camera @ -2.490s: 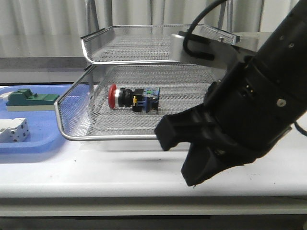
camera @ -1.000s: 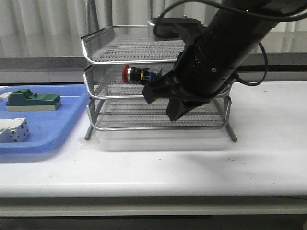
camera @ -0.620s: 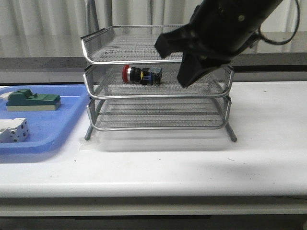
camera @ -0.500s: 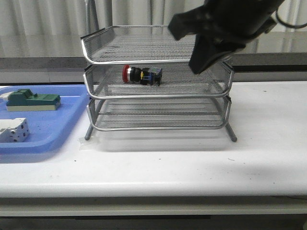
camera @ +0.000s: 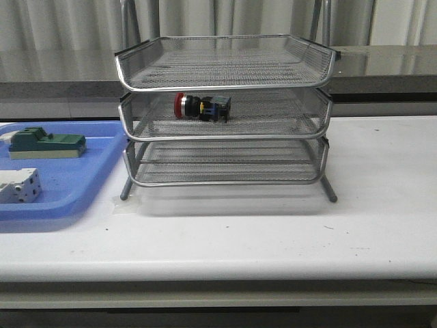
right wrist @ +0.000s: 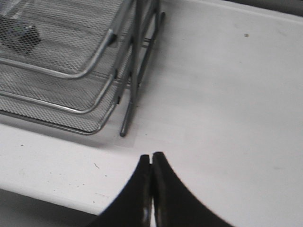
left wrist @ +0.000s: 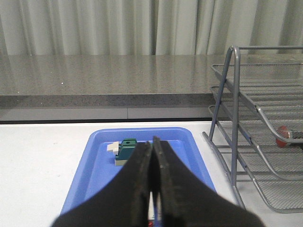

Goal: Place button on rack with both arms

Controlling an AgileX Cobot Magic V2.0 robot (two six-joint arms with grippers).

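The button [camera: 201, 108] lay on its side in the middle tier of the rack [camera: 225, 113], toward the tier's left half. Its long axis ran roughly left to right across the front view, the red cap pointing left and the blue-yellow rear block pointing right. The rack stood on the white counter [camera: 273, 232], all three trays lined up one above another. Just left of it lay a blue tray [camera: 75, 184] holding a green block [camera: 44, 143] and a white-grey block [camera: 19, 186]. The left gripper [left wrist: 151, 184] hung over the blue tray, jaws pressed together on nothing. The right gripper [right wrist: 151, 189] hovered above bare counter beside the rack's leg, jaws likewise closed and empty
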